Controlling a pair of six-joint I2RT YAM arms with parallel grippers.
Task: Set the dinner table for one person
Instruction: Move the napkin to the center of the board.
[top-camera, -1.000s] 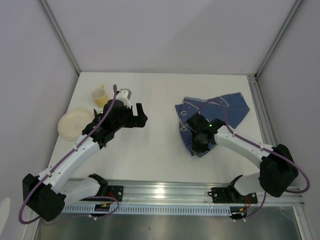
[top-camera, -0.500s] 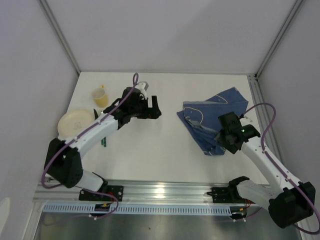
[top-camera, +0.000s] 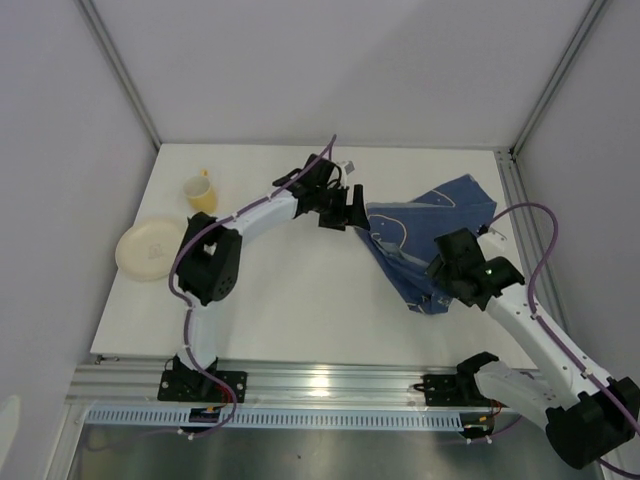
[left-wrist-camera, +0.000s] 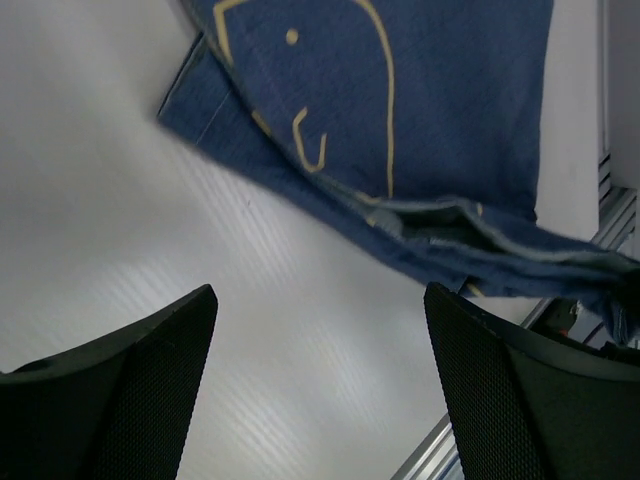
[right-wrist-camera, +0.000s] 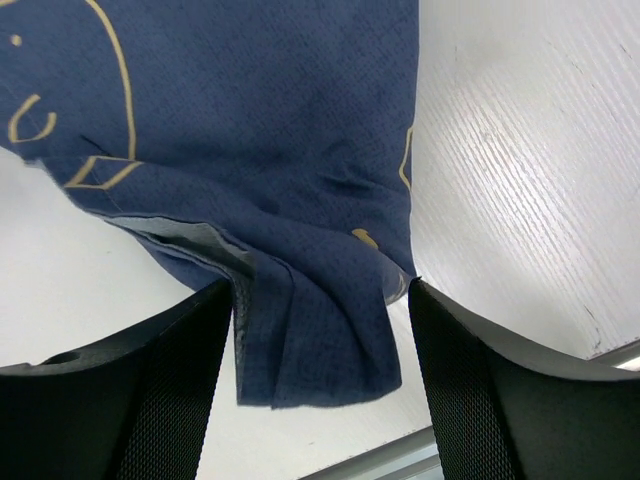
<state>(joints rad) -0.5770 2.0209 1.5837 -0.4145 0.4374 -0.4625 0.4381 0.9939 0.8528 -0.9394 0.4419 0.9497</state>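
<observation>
**Overhead view.** The worktop (top-camera: 290, 300), a matte white rectangle edged by silver frame rails (top-camera: 330, 385), spans the whole scene and carries every object. A pale yellow cup (top-camera: 200, 190) stands upright near the far left corner. A cream plate (top-camera: 150, 248) lies nearer, close to the left edge and apart from the cup. A dark blue cloth (top-camera: 440, 215) with pale line drawings lies crumpled on the right half, one corner reaching toward the far right rail.

**Left arm.** The left gripper (top-camera: 343, 215) is stretched across the far middle of the worktop, just beside the cloth's left edge. In the left wrist view its two fingers (left-wrist-camera: 110, 400) stand wide apart with only bare white surface between them, so it has hold of nothing. The cloth lies beyond the fingertips.

**Right arm.** The right gripper (top-camera: 438, 292) sits over the near end of the cloth. In the right wrist view its fingers (right-wrist-camera: 120, 390) are spread wide. A bunched fold of the cloth lies in the gap between them, but the jaws are not closed on it. Whether either finger touches the fabric cannot be told.
</observation>
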